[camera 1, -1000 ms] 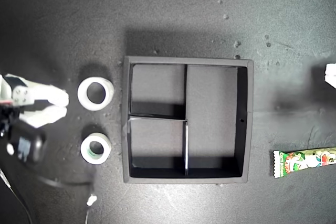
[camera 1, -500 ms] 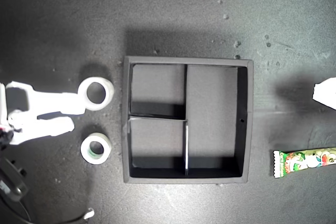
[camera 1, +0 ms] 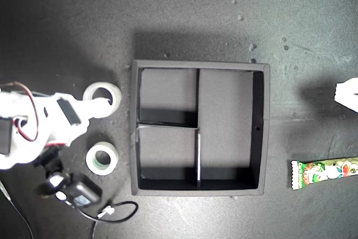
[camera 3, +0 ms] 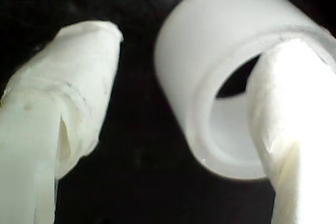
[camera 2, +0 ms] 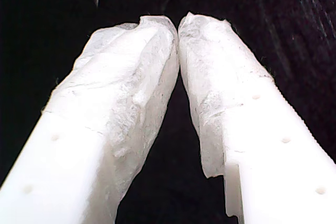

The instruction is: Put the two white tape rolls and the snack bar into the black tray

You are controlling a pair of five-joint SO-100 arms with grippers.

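My second end effector (camera 3: 184, 108) has advanced, spread, one taped finger inside the smooth plain white tape ring (camera 1: 104, 98); my first end effector (camera 2: 178, 24) pressed together.

Robot test bench, likely lab or workshop: dark speckled matte tabletop (camera 1: 184, 15), white plastic arm with exposed red wiring (camera 1: 33, 130), loose black cable with white connector (camera 1: 114, 211) beside arm base.

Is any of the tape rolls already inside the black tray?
No: in the exterior view both white tape rolls, the plain one and the smaller one, lie outside the black tray, whose compartments are empty.
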